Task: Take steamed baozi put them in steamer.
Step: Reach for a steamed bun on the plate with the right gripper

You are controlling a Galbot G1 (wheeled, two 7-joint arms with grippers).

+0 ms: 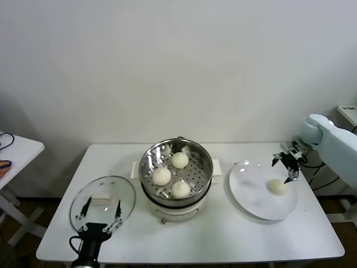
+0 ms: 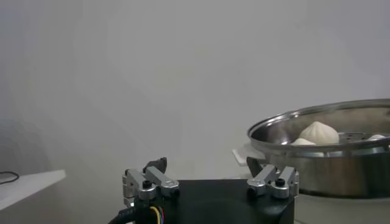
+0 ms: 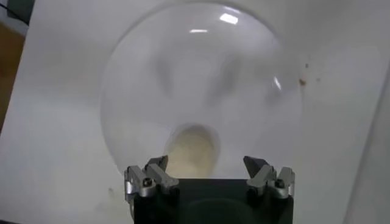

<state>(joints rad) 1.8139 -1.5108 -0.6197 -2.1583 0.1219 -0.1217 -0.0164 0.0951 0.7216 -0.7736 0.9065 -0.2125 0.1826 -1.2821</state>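
The steel steamer [image 1: 202,166] stands mid-table and holds three cream-white baozi [image 1: 179,160] [image 1: 162,176] [image 1: 180,190] on its perforated tray. A fourth baozi [image 1: 278,187] lies on the white plate [image 1: 251,195] at the right. My right gripper [image 1: 287,167] is open and empty, just above and behind that baozi. In the right wrist view the baozi [image 3: 192,149] lies between and ahead of the open gripper [image 3: 206,163]. My left gripper [image 1: 100,215] is open and empty at the table's front left. In the left wrist view the gripper [image 2: 207,163] faces the wall, with the steamer [image 2: 341,152] off to the right.
A round glass lid [image 1: 95,195] with a white handle lies on the table left of the steamer, under my left gripper. The white table's [image 1: 223,234] front edge is close to the left gripper. A second small table [image 1: 17,151] stands at the far left.
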